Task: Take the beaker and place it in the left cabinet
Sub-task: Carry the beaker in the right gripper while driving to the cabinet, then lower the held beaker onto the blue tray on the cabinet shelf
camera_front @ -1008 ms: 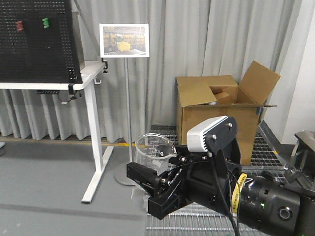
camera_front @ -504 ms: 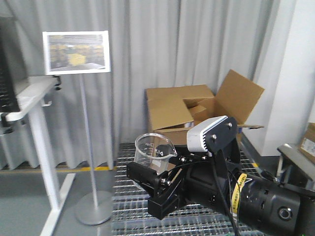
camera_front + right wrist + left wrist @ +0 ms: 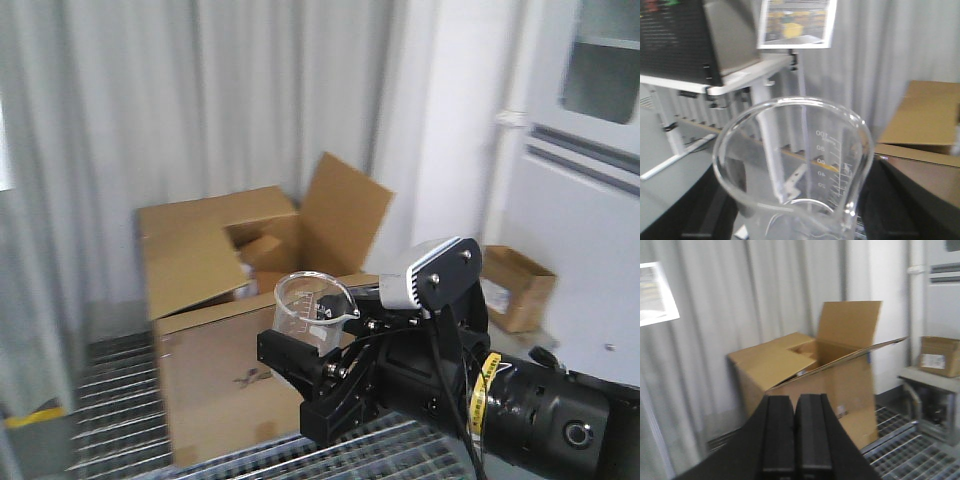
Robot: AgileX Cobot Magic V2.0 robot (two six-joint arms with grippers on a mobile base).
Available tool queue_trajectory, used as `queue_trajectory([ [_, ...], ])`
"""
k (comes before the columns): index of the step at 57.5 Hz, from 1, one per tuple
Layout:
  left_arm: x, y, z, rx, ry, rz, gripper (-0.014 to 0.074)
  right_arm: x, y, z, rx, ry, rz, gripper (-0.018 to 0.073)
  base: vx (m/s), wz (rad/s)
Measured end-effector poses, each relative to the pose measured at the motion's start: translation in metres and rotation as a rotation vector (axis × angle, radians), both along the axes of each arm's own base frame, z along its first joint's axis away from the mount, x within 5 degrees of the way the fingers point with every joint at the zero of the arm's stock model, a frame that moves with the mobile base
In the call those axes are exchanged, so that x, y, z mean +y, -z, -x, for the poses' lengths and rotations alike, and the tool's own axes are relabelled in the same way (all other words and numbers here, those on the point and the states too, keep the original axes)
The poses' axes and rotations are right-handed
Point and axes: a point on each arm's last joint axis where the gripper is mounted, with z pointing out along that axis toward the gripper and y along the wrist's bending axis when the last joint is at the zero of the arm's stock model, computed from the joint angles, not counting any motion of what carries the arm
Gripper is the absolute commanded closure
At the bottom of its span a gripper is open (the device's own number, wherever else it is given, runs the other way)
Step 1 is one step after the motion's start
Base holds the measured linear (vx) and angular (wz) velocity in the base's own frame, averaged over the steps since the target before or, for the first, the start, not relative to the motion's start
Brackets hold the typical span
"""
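The beaker is clear glass with a spout and white graduation marks, and it stands upright in my right gripper. That gripper is shut on its lower body. In the right wrist view the beaker fills the middle, with the black fingers of the right gripper on either side of it. My left gripper is shut, pads together, with nothing between them. The left cabinet is partly in view.
An open cardboard box stands on metal floor grating before grey curtains. A small box sits by a white wall unit with a window. The right wrist view shows a white table with a black pegboard and a sign stand.
The front view has swung right: table and sign stand left the frame, the cardboard box slid left, and a white wall unit appeared. The beaker stays held in my right gripper.
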Motion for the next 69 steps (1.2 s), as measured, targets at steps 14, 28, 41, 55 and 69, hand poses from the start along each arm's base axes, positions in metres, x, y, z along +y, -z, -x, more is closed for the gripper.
queue_trajectory([
  [14,0.0,0.0,0.0,0.0,0.0,0.0,0.0595,0.0,-0.0001,0.0,0.0,-0.001,-0.001,0.0531,0.23,-0.83],
  [28,0.0,0.0001,0.0,0.001,0.0,0.0,0.0595,0.0002,0.0005,-0.0003,0.001,0.0,0.001,0.0531,0.2,-0.83],
  [41,0.0,0.0001,0.0,0.001,0.0,0.0,0.0595,0.0002,0.0005,-0.0002,0.001,-0.001,0.0,0.0531,0.2,-0.76],
  [55,0.0,0.0001,0.0,0.001,0.0,0.0,0.0595,0.0002,0.0005,-0.0002,0.001,-0.001,0.0,0.0531,0.18,-0.71],
  [69,0.0,0.0001,0.0,0.001,0.0,0.0,0.0595,0.0002,0.0005,-0.0002,0.001,-0.001,0.0,0.0531,0.19,-0.66],
])
